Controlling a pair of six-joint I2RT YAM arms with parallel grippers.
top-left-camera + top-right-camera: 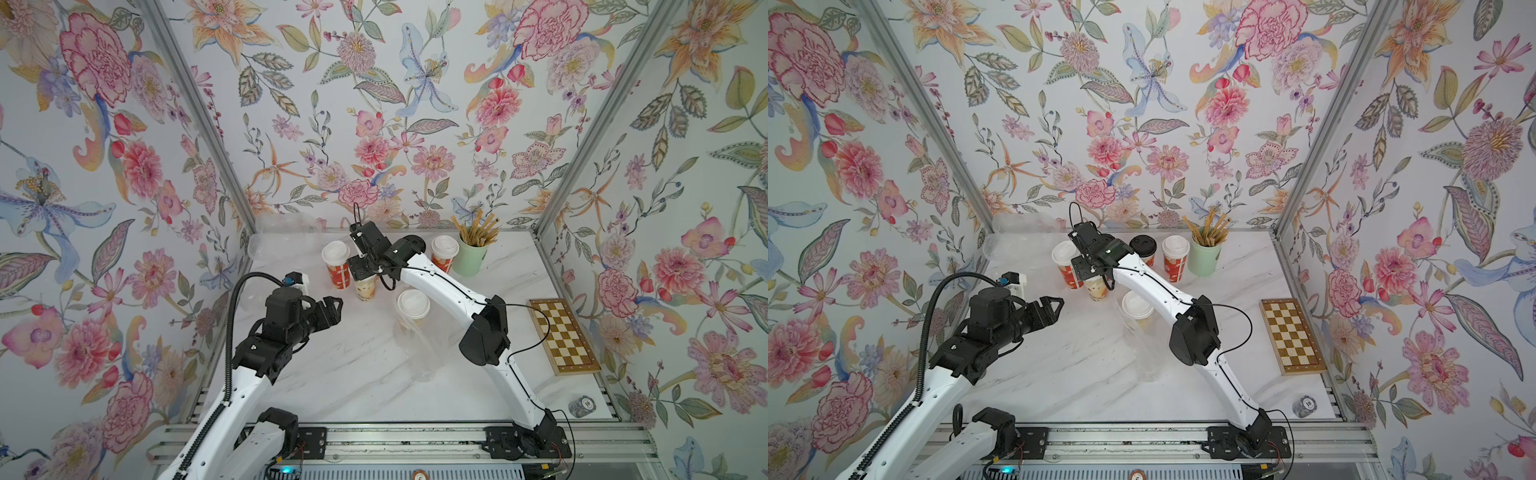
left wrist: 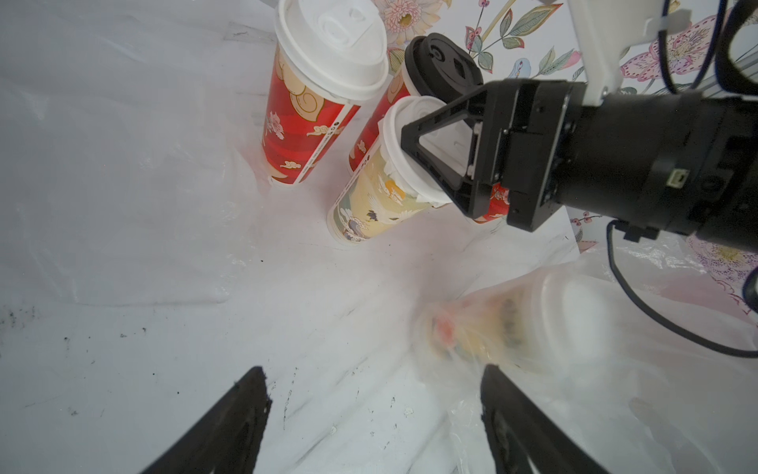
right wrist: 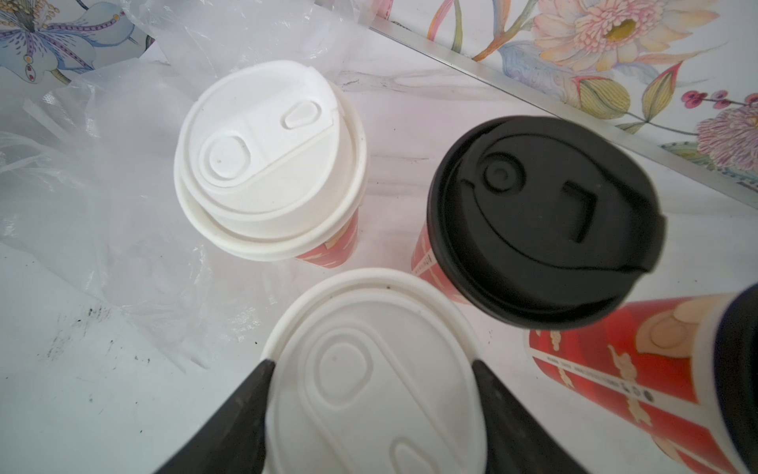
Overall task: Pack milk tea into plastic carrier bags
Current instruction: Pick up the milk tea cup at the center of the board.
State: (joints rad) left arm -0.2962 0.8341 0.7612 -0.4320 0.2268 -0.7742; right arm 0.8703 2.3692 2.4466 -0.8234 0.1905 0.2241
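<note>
The right gripper (image 3: 371,363) sits over a beige printed cup with a white lid (image 3: 373,394). Its black fingers (image 3: 242,422) bracket the lid on opposite sides, right at the rim; whether they press it cannot be told. The left gripper (image 1: 334,311) hovers near this beige cup (image 1: 365,291) on the left arm's side, jaws spread wide and holding nothing. The beige cup stands upright on the white marbled table (image 1: 332,374). Just beside it on the left arm's side stands a red-orange printed cup with a white lid (image 1: 336,266). Just beyond it, away from the robot, is a red-orange cup with a black lid (image 1: 1143,247). Farther from the beige cup on the right arm's side stands another white-lidded red-orange cup (image 1: 444,251), and just beside that a mint-green cup of brown straws (image 1: 469,257). Near the beige cup on the robot's side, a second beige printed cup with a white lid (image 1: 412,305) stands inside a thin transparent plastic carrier bag (image 1: 424,357), whose slack plastic trails toward the robot. More crumpled transparent bags (image 1: 286,226) lie beyond the beige cup, at the table's far corner on the left arm's side.
</note>
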